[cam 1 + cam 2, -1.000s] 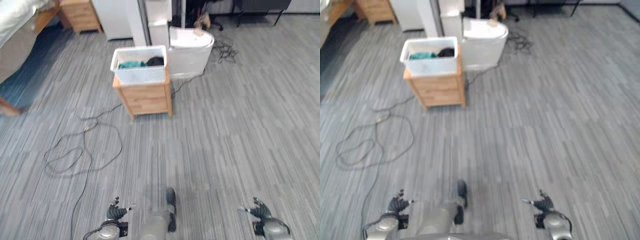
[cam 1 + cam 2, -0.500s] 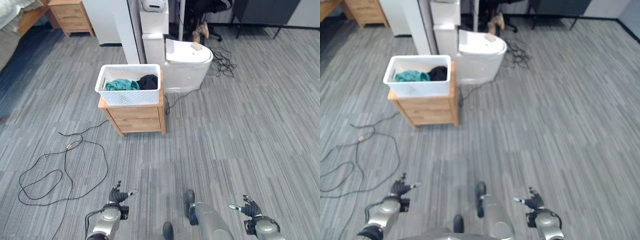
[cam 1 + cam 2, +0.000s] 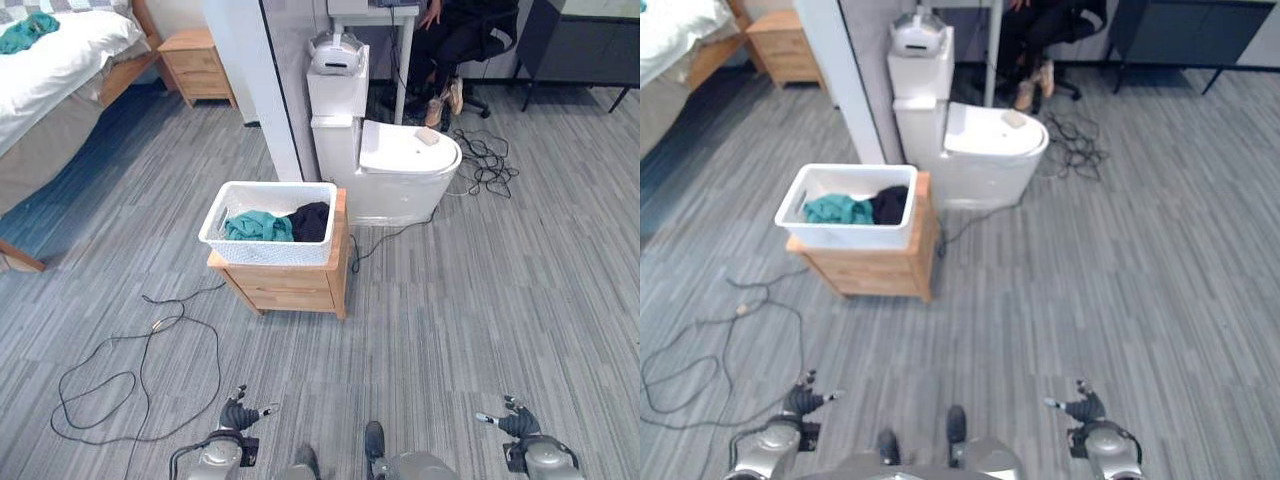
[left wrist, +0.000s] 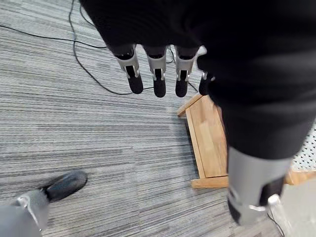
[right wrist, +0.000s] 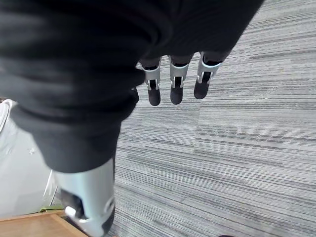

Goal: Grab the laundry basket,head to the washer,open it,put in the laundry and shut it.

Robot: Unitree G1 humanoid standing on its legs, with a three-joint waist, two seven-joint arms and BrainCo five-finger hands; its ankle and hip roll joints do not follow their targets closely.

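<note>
The white laundry basket (image 3: pixel 266 252) holds a teal cloth (image 3: pixel 254 226) and a black cloth (image 3: pixel 311 220). It rests on a low wooden nightstand (image 3: pixel 292 288) a few steps ahead of me. Just behind it stands the white rounded toilet (image 3: pixel 405 180) with its lid down. My left hand (image 3: pixel 240 414) and right hand (image 3: pixel 514 424) hang low at the near edge, far from the basket. Both hold nothing. In the wrist views the left fingers (image 4: pixel 155 75) and right fingers (image 5: pixel 173 81) are straight over the grey floor.
A white pillar (image 3: pixel 266 85) rises behind the basket. A bed (image 3: pixel 55 70) and a second nightstand (image 3: pixel 200 65) lie at the far left. A person sits on a chair (image 3: pixel 462 30) behind the toilet, with tangled cables (image 3: pixel 486 160) on the floor there.
The whole picture has shifted, so the camera has moved; basket, nightstand and toilet now sit lower and nearer in view. Both hands hang open as before.
</note>
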